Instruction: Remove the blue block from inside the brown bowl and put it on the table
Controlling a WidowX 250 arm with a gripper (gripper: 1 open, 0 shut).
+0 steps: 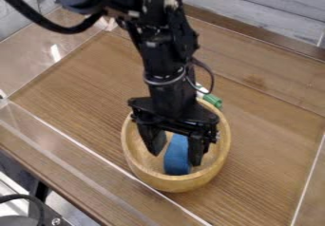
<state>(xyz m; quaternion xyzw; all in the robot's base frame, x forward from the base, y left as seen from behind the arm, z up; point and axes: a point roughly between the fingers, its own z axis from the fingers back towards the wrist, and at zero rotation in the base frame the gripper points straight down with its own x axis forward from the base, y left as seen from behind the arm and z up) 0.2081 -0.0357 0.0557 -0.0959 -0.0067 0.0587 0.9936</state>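
Observation:
The brown bowl (143, 169) sits on the table (89, 87) near its front edge. Inside it lies the blue block (177, 156), partly covered by my arm. My black gripper (177, 146) points almost straight down into the bowl, open, with one finger (154, 140) left of the block and the other finger (200, 150) right of it. Whether the fingers touch the block, I cannot tell.
Low clear acrylic walls (26, 125) border the table on all sides. A small green-and-white object (216, 102) shows just behind the arm, behind the bowl's back-right rim. Bare tabletop stretches to the left and back of the bowl.

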